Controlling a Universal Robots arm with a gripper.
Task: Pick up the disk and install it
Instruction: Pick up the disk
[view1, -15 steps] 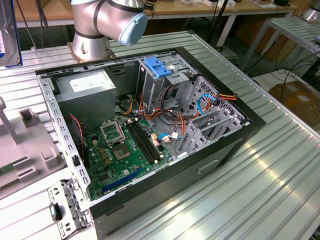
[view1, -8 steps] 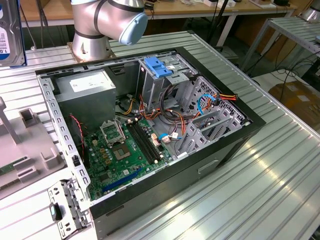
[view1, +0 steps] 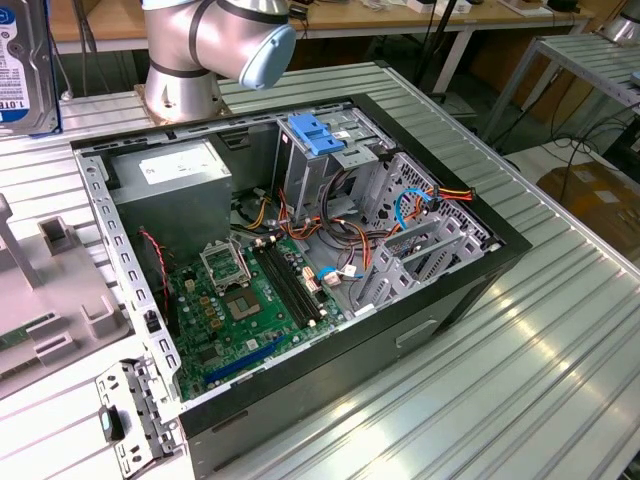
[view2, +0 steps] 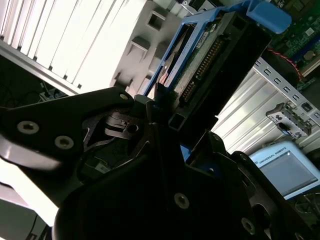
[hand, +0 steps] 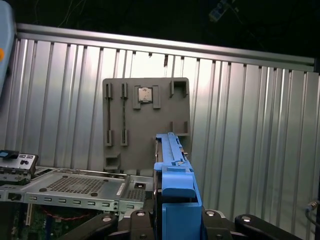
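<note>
The disk (view2: 210, 55), a grey hard drive in a bright blue carrier, is lifted off the table with my gripper (view2: 172, 122) shut on its upper end. In the first wrist view the disk (hand: 172, 165) stands edge-on between the black fingers (hand: 135, 220), above a grey holder plate (hand: 145, 120). In the exterior view the disk (view1: 18, 70) hangs at the far upper left, well away from the open computer case (view1: 420, 330). The metal drive cage (view1: 300, 170) with its fixed blue bracket (view1: 318, 135) stands at the back of the case.
The arm's base (view1: 185, 60) sits behind the case. Inside the case lie the motherboard (view1: 240, 300), the power supply (view1: 170, 180) and loose cables (view1: 420, 205). The grey holder plate (view1: 60, 290) lies at the exterior view's left on the ribbed metal table (view1: 520, 380).
</note>
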